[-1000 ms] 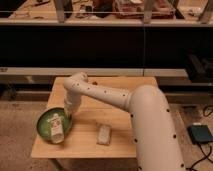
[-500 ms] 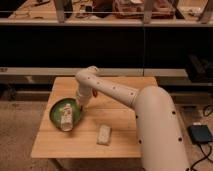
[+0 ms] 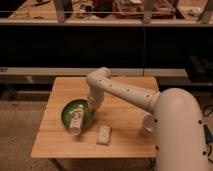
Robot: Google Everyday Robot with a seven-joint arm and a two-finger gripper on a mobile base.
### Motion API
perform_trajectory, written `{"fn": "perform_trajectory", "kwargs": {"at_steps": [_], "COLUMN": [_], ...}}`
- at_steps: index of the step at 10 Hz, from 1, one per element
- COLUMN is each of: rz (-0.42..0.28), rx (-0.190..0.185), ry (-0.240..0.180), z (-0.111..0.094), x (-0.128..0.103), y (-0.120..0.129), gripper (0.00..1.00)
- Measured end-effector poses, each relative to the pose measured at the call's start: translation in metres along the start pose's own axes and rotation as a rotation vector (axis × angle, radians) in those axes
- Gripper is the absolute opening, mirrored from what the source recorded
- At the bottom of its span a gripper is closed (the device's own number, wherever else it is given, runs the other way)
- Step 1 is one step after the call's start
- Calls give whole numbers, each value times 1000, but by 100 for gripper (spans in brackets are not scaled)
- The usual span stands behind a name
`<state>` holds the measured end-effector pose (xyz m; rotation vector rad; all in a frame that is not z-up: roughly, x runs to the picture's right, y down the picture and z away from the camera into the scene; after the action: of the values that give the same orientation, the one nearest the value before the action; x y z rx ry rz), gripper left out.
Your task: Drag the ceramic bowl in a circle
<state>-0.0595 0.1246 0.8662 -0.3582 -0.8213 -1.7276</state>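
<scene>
The ceramic bowl [image 3: 75,113] is a wide, shallow green dish with a darker rim, on the left half of the wooden table [image 3: 55,145]. A pale bottle-like object [image 3: 76,121] lies in it, sticking out over its front rim. My gripper [image 3: 91,106] hangs from the white arm [image 3: 125,92] and is down at the bowl's right rim.
A pale flat packet [image 3: 104,134] lies on the table in front of the bowl, to its right. A small white cup [image 3: 147,125] stands at the right, partly behind my arm. Dark shelving [image 3: 100,45] runs behind the table.
The green bowl has slid to the right and a little away from the front edge, together with my gripper. The object in it has moved with it.
</scene>
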Motion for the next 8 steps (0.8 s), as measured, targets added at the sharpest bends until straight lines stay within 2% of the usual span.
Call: {"fn": "perform_trajectory", "kwargs": {"at_steps": [3, 4, 6, 8], "rz": [12, 9, -22, -79], "rx": [-33, -36, -36, -15], "ry": [-39, -42, -46, -57], "z": [-11, -13, -19, -13], "x": [-43, -49, -58, -60], "y": [12, 10, -7, -40], "gripper": [0, 0, 0, 0]}}
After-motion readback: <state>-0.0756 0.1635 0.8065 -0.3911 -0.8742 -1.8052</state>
